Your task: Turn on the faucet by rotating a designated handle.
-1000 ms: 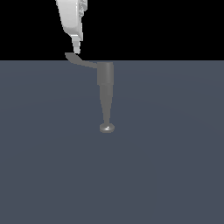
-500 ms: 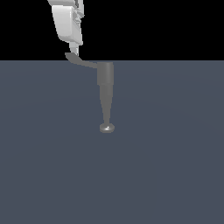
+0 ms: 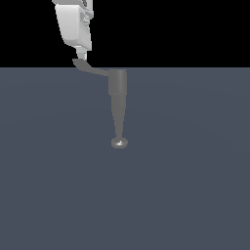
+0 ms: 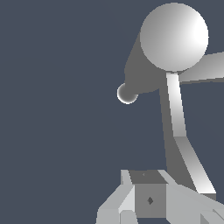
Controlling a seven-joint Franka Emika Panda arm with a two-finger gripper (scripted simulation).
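Observation:
The faucet is a dull-grey cylinder that narrows to a thin stem ending in a shiny disc. Its handle, a thin bent lever with a flared tip, sticks out toward the exterior view's left. My white gripper hangs directly above that flared tip, its tip touching or nearly touching the lever. The fingers look closed together with nothing between them. In the wrist view the handle runs from the faucet's rounded end down beside my gripper, and the small disc shows beyond.
A flat slate-grey surface fills the lower part of the exterior view, with black background above it. No other objects show.
The gripper has turned about its own axis and shifted slightly toward the exterior view's left, showing a broader face. The handle and faucet have not visibly moved.

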